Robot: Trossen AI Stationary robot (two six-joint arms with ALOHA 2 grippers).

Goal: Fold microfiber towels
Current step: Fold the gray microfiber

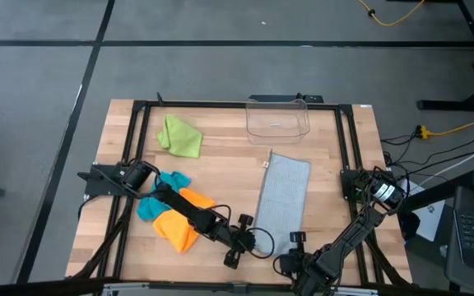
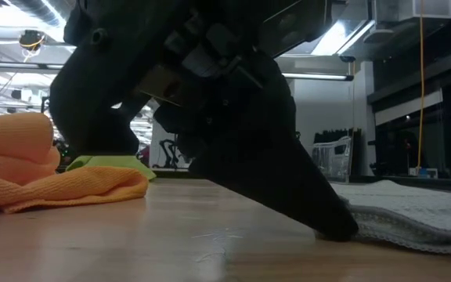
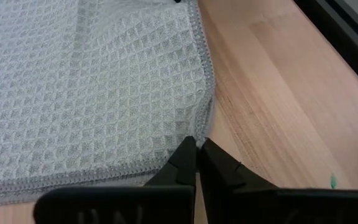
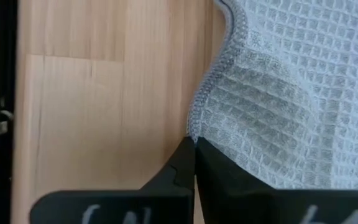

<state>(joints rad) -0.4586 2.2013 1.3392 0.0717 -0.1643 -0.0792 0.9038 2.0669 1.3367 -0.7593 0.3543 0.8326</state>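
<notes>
The light grey towel [image 1: 283, 200] lies flat on the wooden table, long side running from far to near. My left gripper [image 1: 256, 239] is shut at its near left corner, and my right gripper [image 1: 295, 243] is shut at its near right corner. Both slant down to the table. The lime green towel [image 1: 179, 136] lies crumpled at the far left. The teal towel [image 1: 156, 196] and the orange towel [image 1: 183, 224] lie bunched together under my left arm. My left gripper pinches the grey towel's near left corner [image 3: 193, 140] between its two fingertips, slanting down from the table's left. The cloth beyond the corner lies flat on the table; one layer or several, I cannot tell. My right gripper pinches the hemmed edge at the towel's near right corner [image 4: 196, 129] between its two fingertips, coming steeply from above. The hem is puckered just beyond the fingers, and the remaining cloth lies on the table.
A clear plastic bin [image 1: 278, 117] stands at the far edge, beyond the grey towel. A black frame [image 1: 142, 105] runs around the tabletop. Bare wood [image 1: 229, 177] shows between the grey towel and the coloured towels.
</notes>
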